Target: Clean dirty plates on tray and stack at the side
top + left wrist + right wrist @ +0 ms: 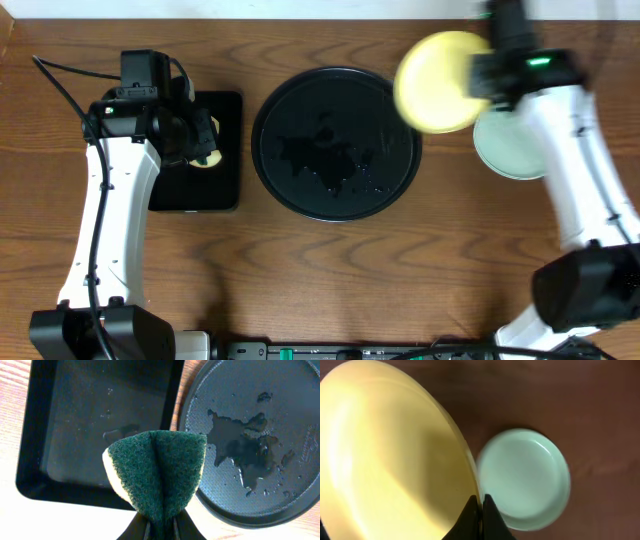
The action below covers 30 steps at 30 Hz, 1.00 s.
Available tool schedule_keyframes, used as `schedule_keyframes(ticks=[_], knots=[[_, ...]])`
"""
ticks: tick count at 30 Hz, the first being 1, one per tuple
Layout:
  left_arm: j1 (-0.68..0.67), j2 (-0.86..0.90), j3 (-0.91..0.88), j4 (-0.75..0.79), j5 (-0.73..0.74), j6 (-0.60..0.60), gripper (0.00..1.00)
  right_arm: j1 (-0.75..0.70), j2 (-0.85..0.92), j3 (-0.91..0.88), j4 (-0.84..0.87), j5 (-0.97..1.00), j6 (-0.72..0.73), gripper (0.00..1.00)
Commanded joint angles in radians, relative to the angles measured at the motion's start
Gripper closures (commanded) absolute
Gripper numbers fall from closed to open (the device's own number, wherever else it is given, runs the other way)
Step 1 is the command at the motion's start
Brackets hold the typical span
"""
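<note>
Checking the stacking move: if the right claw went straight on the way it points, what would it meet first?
Probably the pale green plate on the table, near its rim; depth is unclear. The right claw grips the yellow plate.

- round tray [300, 110]: glossy black, finely stippled; irregular wet blotches and small droplets across the middle, shiny against the pattern.
- rectangular tray [200, 190]: plain black, smooth, with a faint wet sheen.
- sponge [157, 472]: dark green scouring face with a coarse fibrous fleck; pale yellow foam at the edges.
- yellow plate [435, 85]: pale butter yellow, unpatterned (blurred overhead; no marks made out).
- blue-green plate [505, 145]: very pale mint, plain, lighter at the rim.
- surface [300, 280]: mid-brown wood, long darker grain streaks.
- left arm [110, 220], right arm [580, 170]: white shells, black joints; a small green light on the right one.
</note>
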State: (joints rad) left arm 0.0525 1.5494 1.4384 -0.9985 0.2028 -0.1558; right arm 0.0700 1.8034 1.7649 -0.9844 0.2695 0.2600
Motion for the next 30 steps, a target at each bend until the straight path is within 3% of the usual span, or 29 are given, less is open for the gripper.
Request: schedule_keyframes(ticks=[1,6,13,14,20,26,30], knots=[[0.006,0.007,-0.009,-0.001,-0.013,0.013,0.92,-0.153,0.024,0.005,-0.023,-0.147,0.055,0.99],[0.006,0.007,-0.009,0.000,-0.013,0.013,0.92,-0.314,0.104,0.005,-0.077,-0.168,0.061,0.99],[0.006,0.007,-0.009,0.002,-0.013,0.013,0.92,-0.406,0.198,0.005,-0.063,-0.170,0.045,0.98],[0.006,0.007,-0.009,0.002,-0.013,0.013,0.92,-0.410,0.207,0.005,-0.060,-0.169,0.040,0.96],[0.006,0.007,-0.009,0.013,-0.042,0.013,0.92,-0.413,0.219,0.005,-0.060,-0.219,0.030,0.53],[0.006,0.023,-0.016,0.050,-0.238,0.013,0.92,-0.380,0.219,0.005,-0.060,-0.649,-0.072,0.49],[0.006,0.053,-0.064,0.127,-0.268,0.014,0.92,-0.303,0.219,0.005,-0.083,-0.688,-0.111,0.48]])
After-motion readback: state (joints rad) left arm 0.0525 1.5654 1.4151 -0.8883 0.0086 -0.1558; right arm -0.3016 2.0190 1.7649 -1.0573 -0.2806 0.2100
